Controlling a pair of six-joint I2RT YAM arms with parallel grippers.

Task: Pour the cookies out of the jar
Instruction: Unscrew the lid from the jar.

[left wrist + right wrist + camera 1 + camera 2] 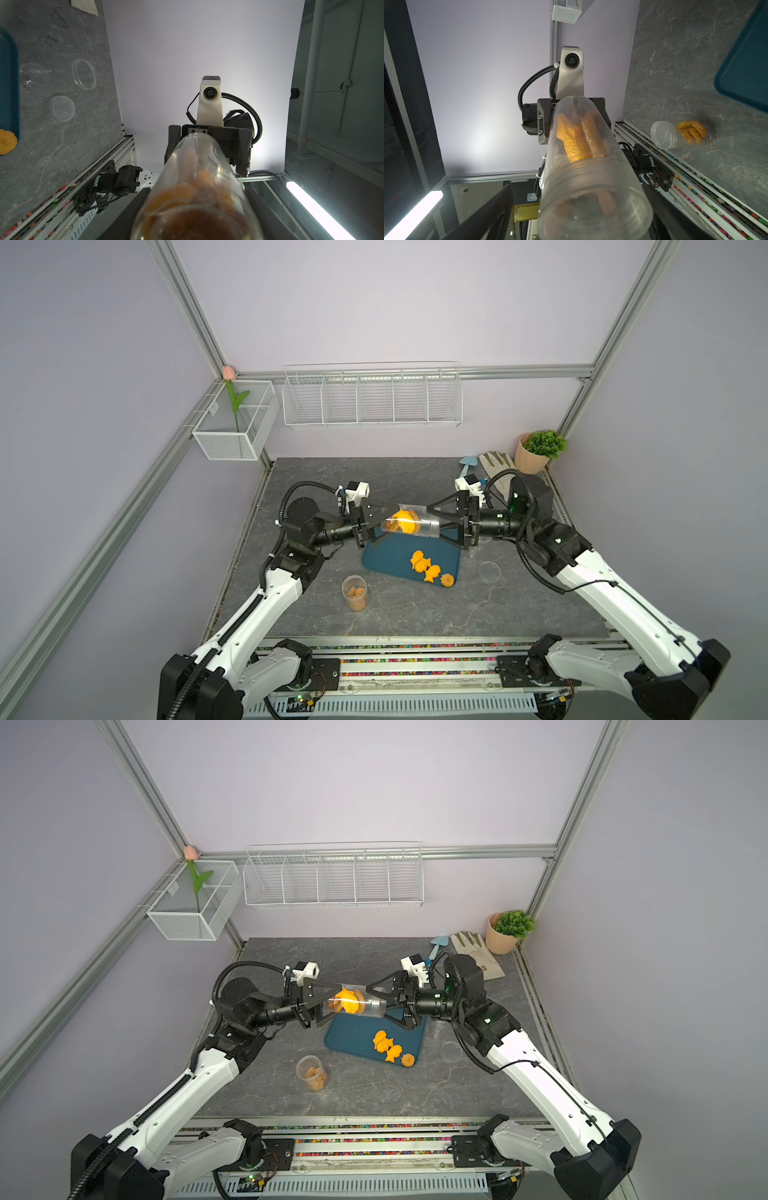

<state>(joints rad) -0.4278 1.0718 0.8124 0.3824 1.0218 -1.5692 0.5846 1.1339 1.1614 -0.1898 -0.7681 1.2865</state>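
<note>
A potted green plant (540,448) stands in the counter's (415,614) far right corner, with a pale glove (494,464) and blue trowel (467,463) beside it. A tulip (236,404) leans in the far-left mesh basket (226,445).

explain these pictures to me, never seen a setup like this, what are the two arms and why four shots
This is a robot with a left arm and a right arm, mounted at the front of a grey table, each ending in a two-fingered gripper. The two wide pictures come from twin cameras overhead, so they look nearly alike. The two close ones come from a camera on each wrist. On the table are a teal tray with a few orange cookies, a second jar, part full, a clear lid, a glove, a blue trowel and a potted plant. The left gripper is shut on the base end of a clear jar, held sideways above the tray with cookies inside. The right gripper stands open around its mouth.
</note>
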